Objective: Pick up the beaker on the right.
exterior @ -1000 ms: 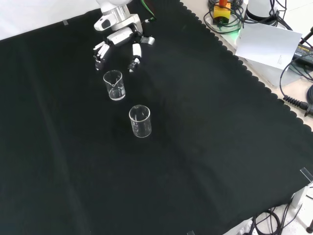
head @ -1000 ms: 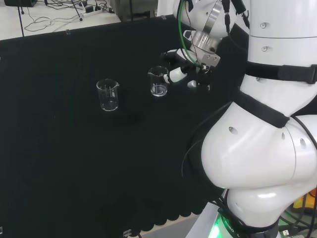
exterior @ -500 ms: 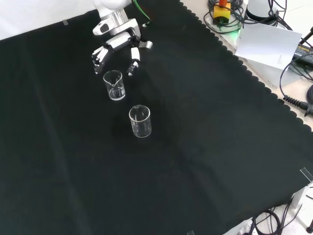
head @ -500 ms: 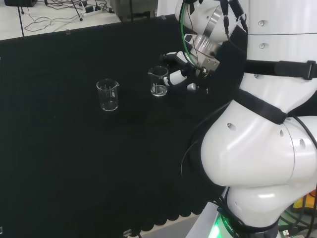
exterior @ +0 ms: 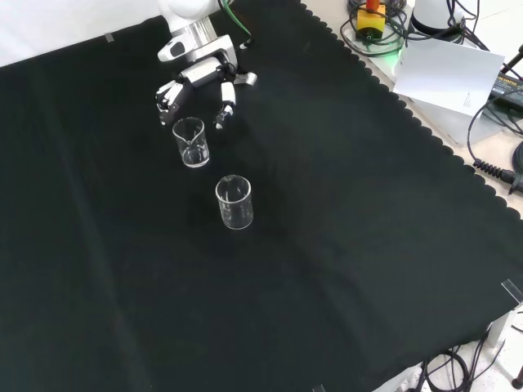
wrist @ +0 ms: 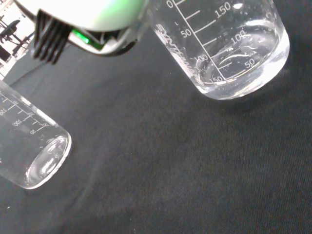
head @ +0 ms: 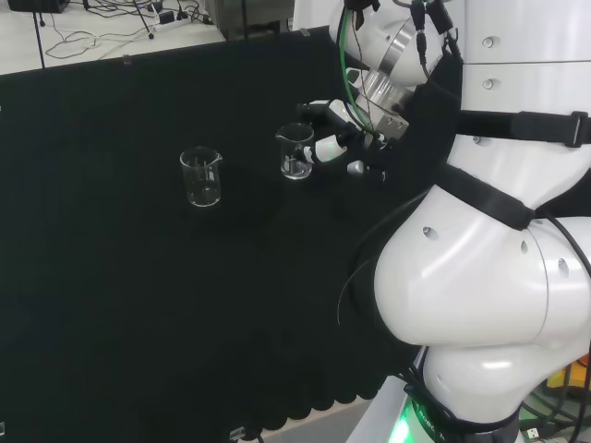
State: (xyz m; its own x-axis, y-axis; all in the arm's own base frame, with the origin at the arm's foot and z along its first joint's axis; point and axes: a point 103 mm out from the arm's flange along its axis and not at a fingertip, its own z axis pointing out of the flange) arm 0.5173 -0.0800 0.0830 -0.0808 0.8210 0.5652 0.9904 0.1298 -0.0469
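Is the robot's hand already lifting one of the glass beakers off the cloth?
No. In the front view both beakers stand on the black cloth, and the hand is open behind the farther one.

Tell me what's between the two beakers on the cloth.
Nothing: in the head view, bare black cloth separates the left beaker from the right beaker.

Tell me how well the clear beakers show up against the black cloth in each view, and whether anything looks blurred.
Head view: both beakers, the right one by the hand and the left one, show mainly as pale rims and outlines. Front view: much the same, with bright glints on the glass. Wrist view: the near beaker is large, its markings crisp; a white-green part of the hand is blurred.
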